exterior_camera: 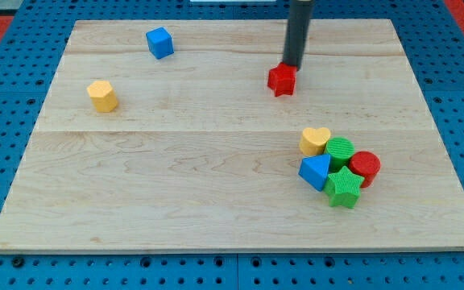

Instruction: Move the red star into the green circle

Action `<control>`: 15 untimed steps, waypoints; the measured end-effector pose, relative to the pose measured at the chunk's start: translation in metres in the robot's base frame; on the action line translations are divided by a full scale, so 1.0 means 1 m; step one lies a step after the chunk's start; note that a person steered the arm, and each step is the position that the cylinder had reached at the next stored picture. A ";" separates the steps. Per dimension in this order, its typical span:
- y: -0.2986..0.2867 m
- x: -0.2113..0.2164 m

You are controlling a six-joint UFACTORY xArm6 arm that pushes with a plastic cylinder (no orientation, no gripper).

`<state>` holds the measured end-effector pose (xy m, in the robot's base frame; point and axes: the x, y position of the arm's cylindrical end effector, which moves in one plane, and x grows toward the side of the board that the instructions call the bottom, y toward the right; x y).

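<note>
The red star (281, 80) lies on the wooden board (216, 177), right of centre near the view's top. My tip (292, 65) is at the star's upper right edge, touching or nearly touching it. The green circle (341, 150) sits in a cluster at the view's lower right, well below and right of the star.
The cluster also holds a yellow heart (315, 141), a red circle (366, 167), a blue triangle (316, 171) and a green star (344, 188). A blue cube (159, 42) lies at the top left. A yellow hexagon (102, 96) lies at the left.
</note>
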<state>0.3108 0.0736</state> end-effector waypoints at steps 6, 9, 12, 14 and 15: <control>0.002 0.073; 0.026 0.068; 0.069 0.069; 0.095 0.123; 0.097 0.120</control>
<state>0.4306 0.1711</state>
